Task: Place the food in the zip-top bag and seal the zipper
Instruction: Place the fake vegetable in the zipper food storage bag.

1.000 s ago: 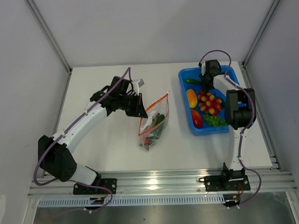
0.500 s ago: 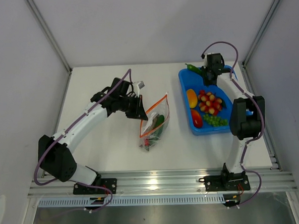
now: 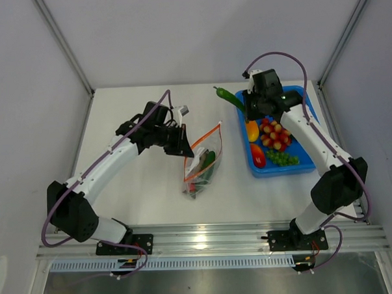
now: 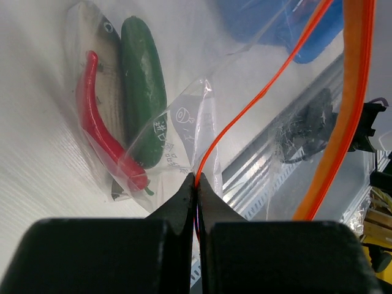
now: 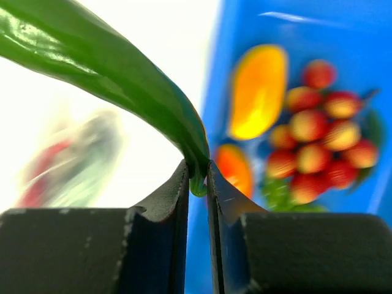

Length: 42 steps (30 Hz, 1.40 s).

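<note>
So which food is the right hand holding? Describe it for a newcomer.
Start at the blue tub on the right. Just off its far-left corner, the right hand pinches a green chilli by one end. Unlike the round fruit in the tub, it is long, curved and glossy green.

1. A blue tub (image 3: 283, 171) sits on the right side of the white table (image 3: 139, 188)
2. An aluminium rail (image 3: 206, 236) runs along the table's near edge
3. Pale grey walls (image 3: 178, 30) enclose three sides
</note>
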Each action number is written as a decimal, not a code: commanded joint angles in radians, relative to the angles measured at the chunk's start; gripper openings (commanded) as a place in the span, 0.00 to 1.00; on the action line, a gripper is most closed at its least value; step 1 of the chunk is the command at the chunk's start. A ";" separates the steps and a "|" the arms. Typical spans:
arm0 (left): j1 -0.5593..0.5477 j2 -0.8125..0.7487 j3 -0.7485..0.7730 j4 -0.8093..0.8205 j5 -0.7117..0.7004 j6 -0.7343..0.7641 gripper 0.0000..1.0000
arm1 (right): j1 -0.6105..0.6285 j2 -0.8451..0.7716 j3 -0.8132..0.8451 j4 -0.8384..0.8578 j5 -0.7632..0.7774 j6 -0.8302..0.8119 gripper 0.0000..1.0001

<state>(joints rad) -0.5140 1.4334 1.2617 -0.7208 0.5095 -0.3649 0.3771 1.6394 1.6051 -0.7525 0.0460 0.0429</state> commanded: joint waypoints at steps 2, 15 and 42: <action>0.003 -0.065 0.048 -0.008 0.027 0.015 0.00 | -0.010 -0.101 0.072 -0.139 -0.231 0.162 0.00; 0.003 -0.088 0.090 0.052 0.014 -0.057 0.01 | 0.002 -0.222 -0.004 -0.131 -0.977 0.641 0.00; -0.093 -0.208 0.096 0.142 -0.387 -0.282 0.01 | 0.000 -0.503 -0.378 0.206 -1.265 1.266 0.00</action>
<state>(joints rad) -0.5846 1.2133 1.4406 -0.6819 0.1074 -0.5991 0.3748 1.1591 1.2259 -0.5632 -1.1870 1.2579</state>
